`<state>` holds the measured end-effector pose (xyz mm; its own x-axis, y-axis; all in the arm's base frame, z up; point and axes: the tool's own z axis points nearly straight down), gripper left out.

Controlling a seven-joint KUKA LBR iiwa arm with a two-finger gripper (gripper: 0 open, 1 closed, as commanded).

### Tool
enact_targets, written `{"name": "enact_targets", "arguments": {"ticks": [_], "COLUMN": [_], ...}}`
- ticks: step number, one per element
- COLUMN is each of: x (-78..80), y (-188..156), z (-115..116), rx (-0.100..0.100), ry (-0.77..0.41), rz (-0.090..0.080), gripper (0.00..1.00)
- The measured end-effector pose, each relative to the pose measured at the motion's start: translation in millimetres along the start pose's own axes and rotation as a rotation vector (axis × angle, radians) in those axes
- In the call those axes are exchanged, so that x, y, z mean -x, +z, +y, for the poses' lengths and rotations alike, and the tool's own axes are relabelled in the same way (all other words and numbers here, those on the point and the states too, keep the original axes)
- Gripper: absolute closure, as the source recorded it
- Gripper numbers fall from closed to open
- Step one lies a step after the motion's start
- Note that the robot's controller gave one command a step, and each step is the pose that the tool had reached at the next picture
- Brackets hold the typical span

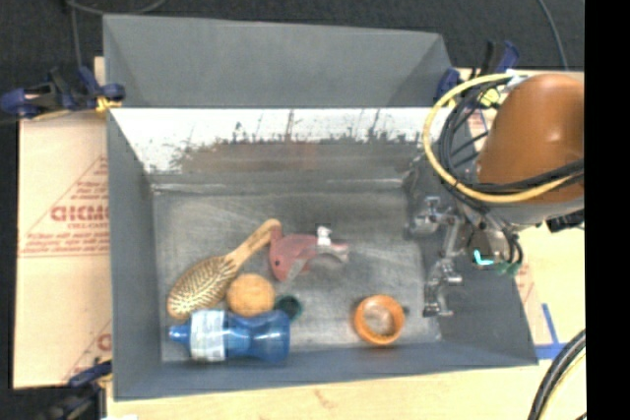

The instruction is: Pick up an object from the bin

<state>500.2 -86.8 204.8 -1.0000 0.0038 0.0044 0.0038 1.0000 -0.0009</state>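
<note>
Gripper (438, 261) hangs near an orange cup (379, 320); its spread cannot be made out. Blue bottle (231, 336) carries an unreadable label.

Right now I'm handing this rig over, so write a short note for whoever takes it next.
Gripper: low at the right side of the bin, nothing seen held.
Things: orange cup beside it; pink toy mid-bin; hairbrush, orange ball and blue bottle together at front left.
Done: nothing picked.
Left: grasp one thing, lift it out.
</note>
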Motion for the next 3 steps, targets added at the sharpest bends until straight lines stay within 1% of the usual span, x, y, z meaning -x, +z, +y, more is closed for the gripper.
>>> {"name": "enact_targets", "arguments": {"ticks": [1, 2, 3], "x": [1.6, -13.0, -10.5], "y": [-3.9, 50.5, 63.8], "z": [0.3, 16.4, 61.0], "rx": [-0.001, -0.002, 0.002], "ry": [-0.003, -0.015, 0.055], "rz": [-0.008, -0.014, 0.004], "gripper": [0.00, 0.00, 0.00]}}
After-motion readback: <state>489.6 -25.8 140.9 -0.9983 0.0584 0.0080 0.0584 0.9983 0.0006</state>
